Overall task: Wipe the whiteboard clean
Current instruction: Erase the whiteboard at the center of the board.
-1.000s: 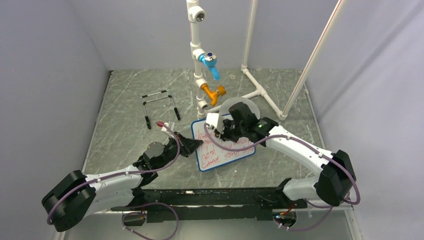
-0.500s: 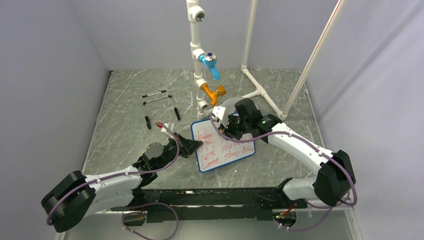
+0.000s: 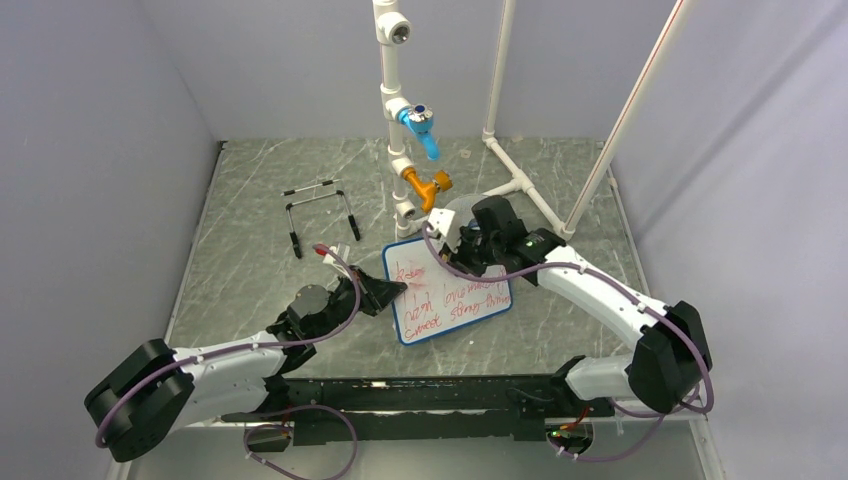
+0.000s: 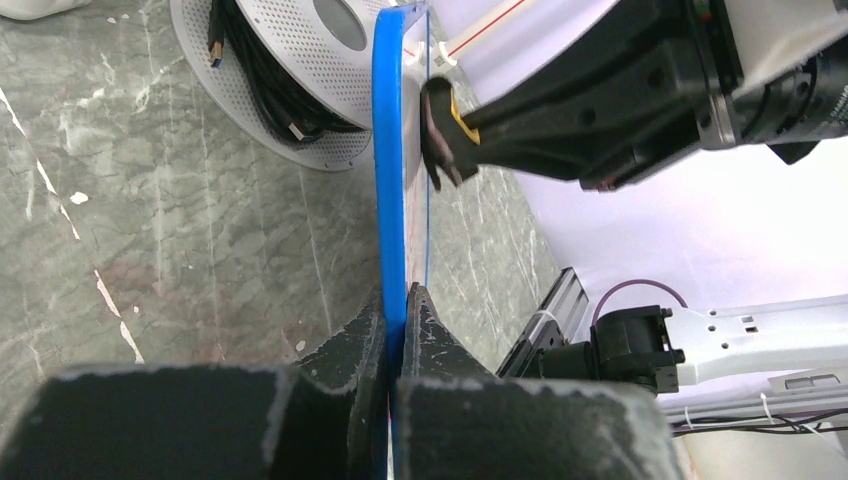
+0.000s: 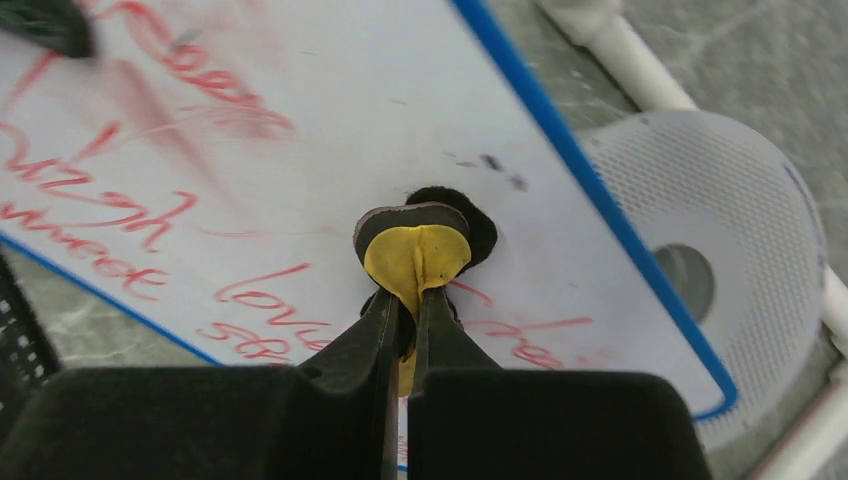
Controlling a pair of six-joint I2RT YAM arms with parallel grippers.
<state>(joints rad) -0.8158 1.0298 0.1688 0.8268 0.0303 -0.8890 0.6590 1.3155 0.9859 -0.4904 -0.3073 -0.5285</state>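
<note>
The left gripper point(image 4: 395, 300) is pinching the blue frame at the near-left edge of the whiteboard point(image 3: 445, 300), fingers clamped tight on it. The board is held up above mid-table point(image 3: 250, 190), with red writing across it. Just beyond, the right gripper point(image 5: 408, 300) is squeezing a yellow-and-black eraser pad point(image 5: 415, 250) against the board's far part. A grey perforated disc point(image 5: 720, 220) is sitting right behind.

Even, soft light throughout; near fingers in wrist views perhaps blurred.
</note>
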